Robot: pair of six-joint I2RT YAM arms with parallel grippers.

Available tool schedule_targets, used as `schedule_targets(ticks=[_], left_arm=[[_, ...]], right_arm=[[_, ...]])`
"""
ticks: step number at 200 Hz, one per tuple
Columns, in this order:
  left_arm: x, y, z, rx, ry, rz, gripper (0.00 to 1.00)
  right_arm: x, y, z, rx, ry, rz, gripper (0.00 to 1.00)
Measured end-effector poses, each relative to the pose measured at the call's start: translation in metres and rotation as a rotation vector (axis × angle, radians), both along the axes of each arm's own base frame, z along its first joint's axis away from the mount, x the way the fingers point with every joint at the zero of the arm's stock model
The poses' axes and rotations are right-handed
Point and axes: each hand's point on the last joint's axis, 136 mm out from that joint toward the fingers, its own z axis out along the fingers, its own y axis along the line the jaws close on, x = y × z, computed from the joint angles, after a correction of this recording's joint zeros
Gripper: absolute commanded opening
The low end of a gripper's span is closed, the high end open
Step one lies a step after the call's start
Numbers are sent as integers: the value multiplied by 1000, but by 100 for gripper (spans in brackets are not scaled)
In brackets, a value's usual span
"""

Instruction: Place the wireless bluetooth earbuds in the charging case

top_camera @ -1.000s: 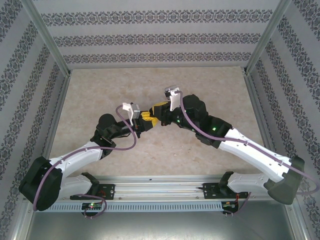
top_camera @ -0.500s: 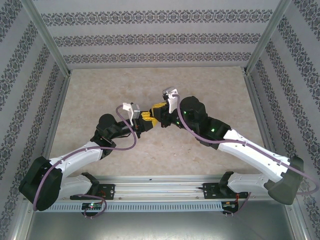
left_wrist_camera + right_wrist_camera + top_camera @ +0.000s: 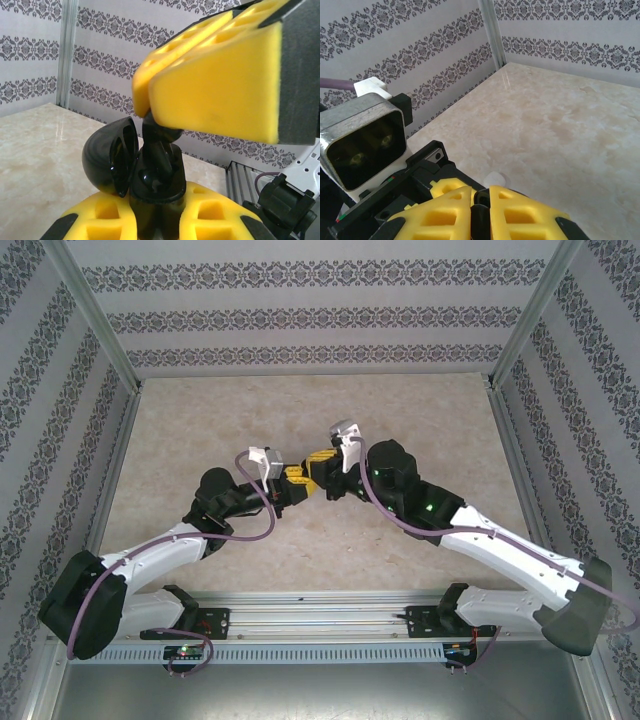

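**Closing the gap: earbud held at the mouth of the open case**

Over the last second the right arm has swung its wrist round a little and the left pincer has stayed in place, so the 2 sets of tips now meet above the middle of the table. By my reading that puts the job at the seating step: the piece is at the case, but not yet clearly home.

Nearest, the left pincer (image 3: 155, 212) is clamped around the base of the case (image 3: 107, 160). It holds the case upright with the lid swung open to its left. The case is glossy black plastic, rounded like a pebble.

Directly above it the right pincer (image 3: 480, 197) is pinched almost closed on what looks like a small dark earbud (image 3: 161, 134). The earbud's rounded end pokes from between the fingers down toward the case's well, and how deep it sits is hidden. The fingers are matt yellow wedges with moulded hollows and black backing.

Just past the right pincer's tips a pale blob (image 3: 494, 177) lies on the table, too small to name. Beyond it the table (image 3: 560, 115) is smooth, cream and marble-patterned. Behind that stand walls (image 3: 420, 60) papered in grey damask stripes.
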Motion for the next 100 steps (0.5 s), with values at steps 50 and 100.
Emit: schedule_targets(ticks=[50,100], left_arm=[[2,-2,-1,4,6,0,0],[5,-2,-1,6,11,8,0]], right_arm=[[-5,-2,-4,-6,-3,14,14],[-7,-2,-11,-23,3,21,14]])
